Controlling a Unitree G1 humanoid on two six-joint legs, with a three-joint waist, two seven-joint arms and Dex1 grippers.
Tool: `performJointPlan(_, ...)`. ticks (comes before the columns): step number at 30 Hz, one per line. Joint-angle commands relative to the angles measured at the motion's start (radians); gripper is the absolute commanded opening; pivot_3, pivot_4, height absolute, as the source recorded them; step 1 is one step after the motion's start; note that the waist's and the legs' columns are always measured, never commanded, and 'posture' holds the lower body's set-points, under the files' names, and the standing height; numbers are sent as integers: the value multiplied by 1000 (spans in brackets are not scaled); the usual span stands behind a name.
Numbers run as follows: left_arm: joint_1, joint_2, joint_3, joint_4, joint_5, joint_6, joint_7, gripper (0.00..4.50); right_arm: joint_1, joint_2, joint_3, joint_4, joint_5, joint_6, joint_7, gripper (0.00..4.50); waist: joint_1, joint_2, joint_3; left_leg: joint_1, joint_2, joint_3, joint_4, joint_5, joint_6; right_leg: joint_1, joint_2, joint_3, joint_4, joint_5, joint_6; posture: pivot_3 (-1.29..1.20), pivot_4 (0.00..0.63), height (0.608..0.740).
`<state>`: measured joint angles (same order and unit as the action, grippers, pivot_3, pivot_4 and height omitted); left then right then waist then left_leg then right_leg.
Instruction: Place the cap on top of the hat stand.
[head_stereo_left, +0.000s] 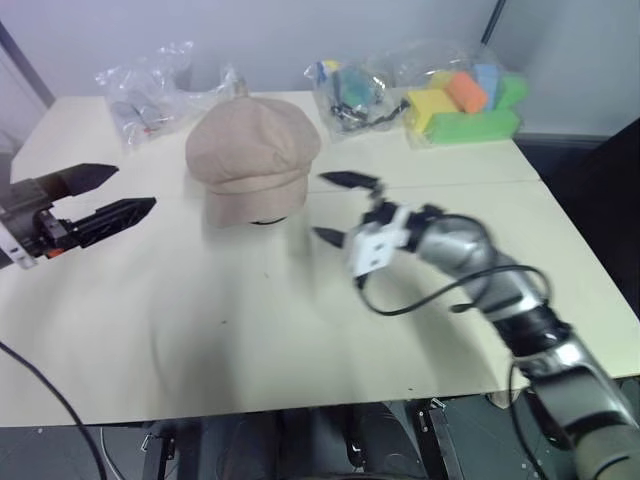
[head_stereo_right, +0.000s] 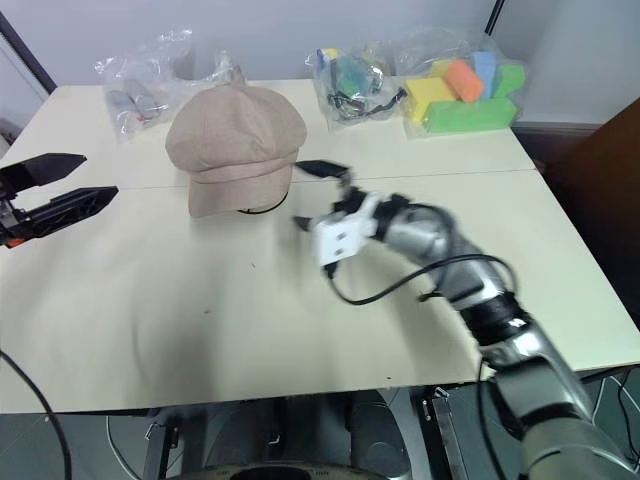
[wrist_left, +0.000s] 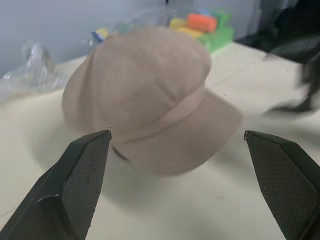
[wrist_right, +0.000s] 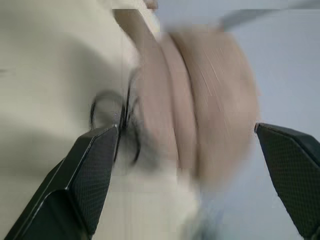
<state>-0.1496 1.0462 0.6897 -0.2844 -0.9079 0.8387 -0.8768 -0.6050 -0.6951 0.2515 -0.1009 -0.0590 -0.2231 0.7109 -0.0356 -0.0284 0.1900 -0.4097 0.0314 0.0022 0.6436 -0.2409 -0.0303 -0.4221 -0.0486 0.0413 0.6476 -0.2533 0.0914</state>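
Cap (head_stereo_left: 252, 155) sits atop hat stand (head_stereo_left: 266, 221); right gripper (head_stereo_left: 335, 208), released at its 3 o'clock, could nudge it askew.

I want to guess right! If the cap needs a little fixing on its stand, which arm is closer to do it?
Probably the right. The right gripper is open just beside the cap, which covers the hat stand. The left gripper, also open, is farther from it.

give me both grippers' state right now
left gripper: open, holding nothing
right gripper: open, holding nothing, beside the cap
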Motion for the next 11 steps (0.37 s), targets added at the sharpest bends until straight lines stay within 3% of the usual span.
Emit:
performJointPlan(1, 15, 37, 34, 21, 36, -44, -57, 4500, 13, -152, -197, -132, 483, 444, 274, 4477, -3, 0, 0, 1, 0, 0, 0, 0, 0, 1, 0, 0, 0, 0, 0, 0, 150, 740)
performJointPlan(3, 24, 49, 43, 42, 53, -58, -88, 4500, -22, -244, -281, -96, 672, 674, 377, 4477, -4, 1, 1, 1, 1, 0, 0, 0, 0, 1, 0, 0, 0, -1, -1, 0, 150, 740)
performJointPlan(6, 27, 73, 48, 82, 84, -84, -129, 4500, -94, -349, -352, 35, 825, 924, 506, 4477, -8, 2, 1, 1, 1, 1, 0, -1, 1, -1, 0, 0, 0, -2, -3, 0, 150, 740)
performJointPlan(11, 6, 96, 46, 121, 111, -118, -165, 4500, -197, -366, -366, 171, 857, 1055, 566, 4477, -8, 2, 1, 1, 1, 3, -1, -1, 2, -2, 0, 0, 0, -4, -8, 0, 150, 740)
